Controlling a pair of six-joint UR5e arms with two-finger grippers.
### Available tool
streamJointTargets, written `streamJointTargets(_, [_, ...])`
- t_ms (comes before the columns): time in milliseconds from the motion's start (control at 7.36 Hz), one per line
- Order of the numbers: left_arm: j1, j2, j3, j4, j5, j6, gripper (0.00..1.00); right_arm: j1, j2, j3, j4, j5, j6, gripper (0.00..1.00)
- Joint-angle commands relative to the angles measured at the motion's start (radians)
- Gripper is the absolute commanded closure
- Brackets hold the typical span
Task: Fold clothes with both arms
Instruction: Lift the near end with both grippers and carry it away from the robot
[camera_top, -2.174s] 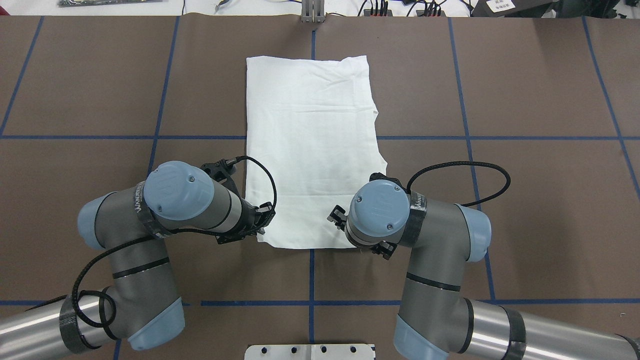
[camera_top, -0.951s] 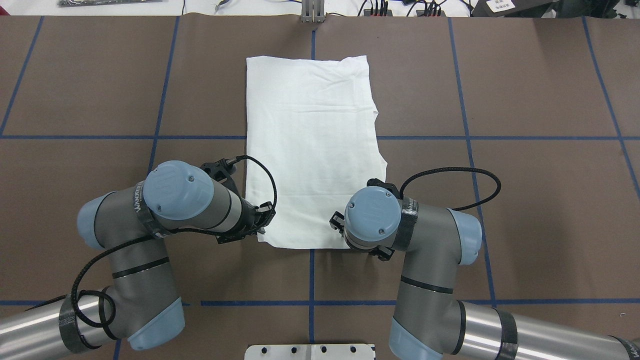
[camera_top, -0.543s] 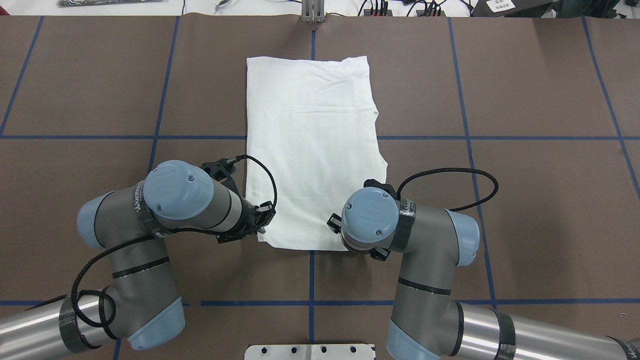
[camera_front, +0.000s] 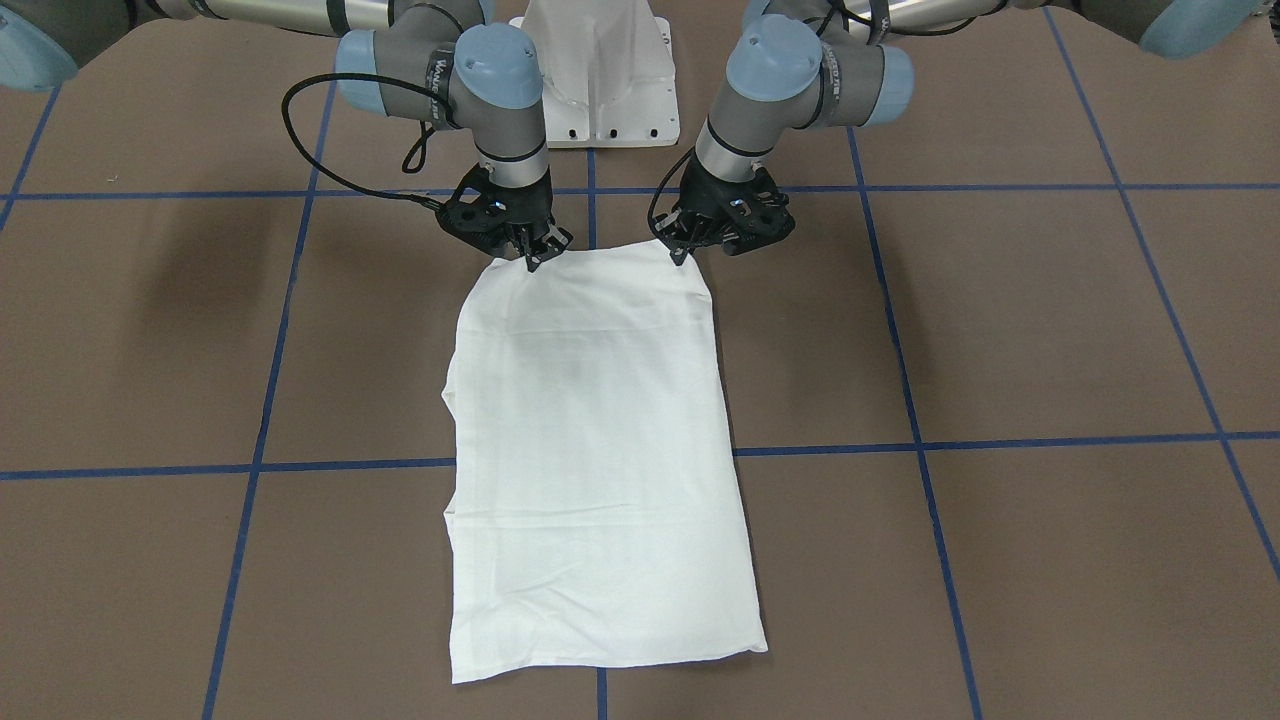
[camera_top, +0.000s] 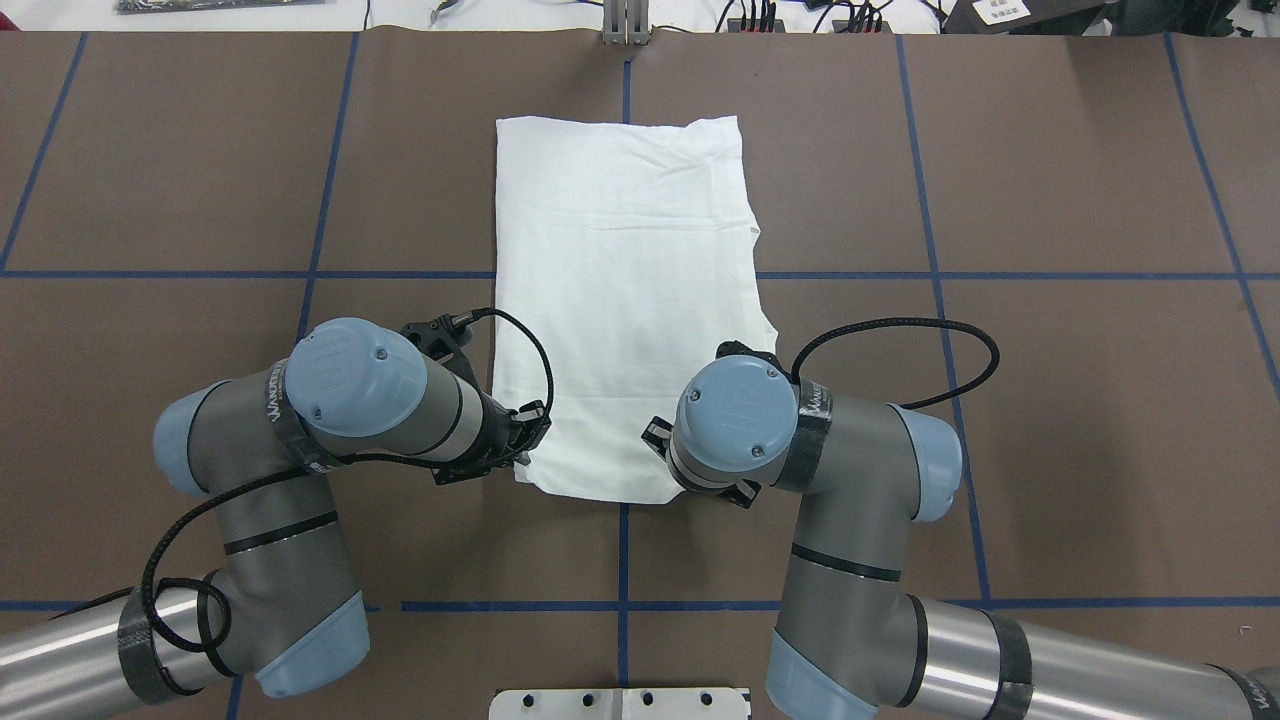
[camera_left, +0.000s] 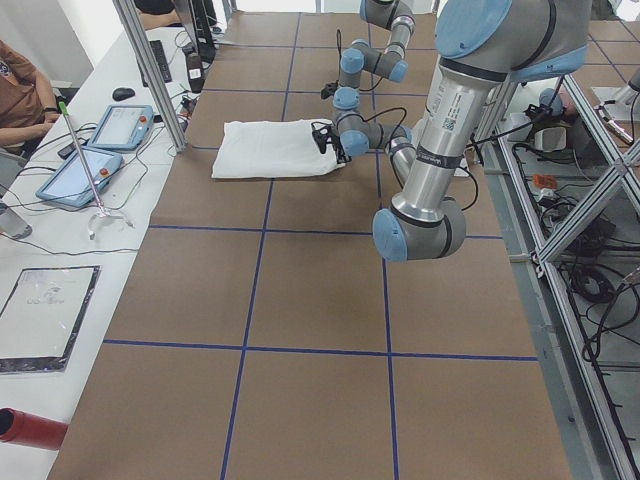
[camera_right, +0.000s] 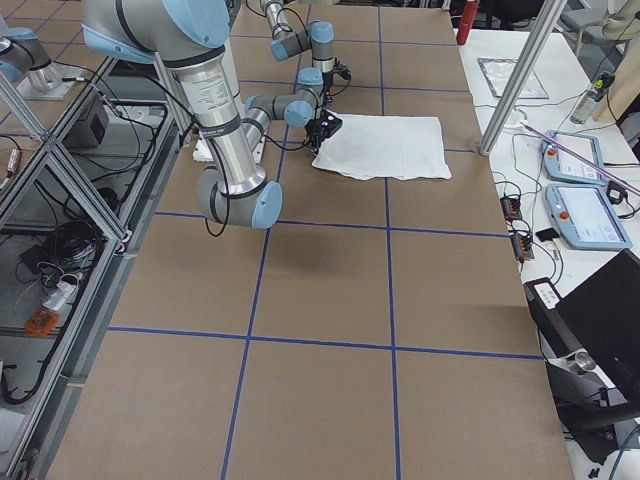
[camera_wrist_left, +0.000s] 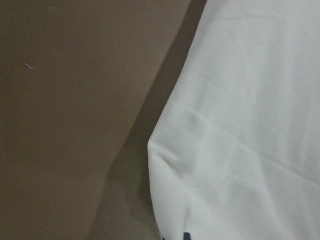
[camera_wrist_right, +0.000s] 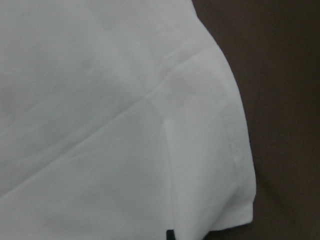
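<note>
Left hand (camera_front: 682, 252): one, black, two-fingered, fingers drawn together and pinching the T-shirt (camera_front: 590, 450) at the robot-side corner on the robot's left. Its wrist camera shows that corner as a rounded fold of white cloth with a shadow beside it on the brown cover.

Right hand (camera_front: 538, 258): one, same make, fingers likewise clenched on the T-shirt, at the other robot-side corner. Its wrist camera shows a stitched hem running down to the corner.

T-shirt: one, white, thin. It is folded into a long rectangle and lies flat on the surface (camera_front: 1000, 330), with the long side running away from the robot. It sits between the two arms, astride the middle tape line. Two faint creases cross it. In the overhead view its right edge is uneven, with layers stepping out past one another. The far short edge lies free, well apart from both hands.

Left arm (camera_front: 790, 70) and right arm (camera_front: 480, 70): two, grey with light-blue joint caps. Each carries a black cable looping out at the wrist. Both are bent inward, with the wrists pointing steeply down at the near edge of the cloth.

Surface: one, brown, marked into large squares by blue tape lines (camera_front: 1000, 440).

Pedestal base (camera_front: 600, 70): one, white, between the arms at the robot's edge.

Side bench beyond the far edge, seen in the side views: two tablets (camera_left: 120, 125), cables, and one person (camera_left: 20, 90) seated, partly in view.
</note>
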Motion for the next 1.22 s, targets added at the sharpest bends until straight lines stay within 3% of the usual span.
streamJointTargets(0, [-0.006, 0.011, -0.037, 0.007, -0.002, 0.0, 1.0, 0.005, -0.021, 0.073, -0.003, 0.009, -0.006, 1.0])
streamJointTargets(272, [0.006, 0.041, -0.199, 0.164, -0.011, -0.001, 1.0, -0.034, -0.097, 0.203, -0.002, 0.02, -0.008, 1.0])
streamJointTargets(408, [0.035, 0.041, -0.268, 0.267, -0.048, -0.003, 1.0, -0.048, -0.098, 0.22, -0.003, 0.076, -0.008, 1.0])
streamJointTargets(679, [0.158, 0.041, -0.339, 0.351, -0.07, -0.008, 1.0, -0.053, -0.125, 0.322, -0.003, 0.298, -0.006, 1.0])
streamJointTargets(1087, [0.136, 0.038, -0.398, 0.423, -0.079, 0.003, 1.0, 0.005, -0.115, 0.315, 0.0, 0.296, -0.082, 1.0])
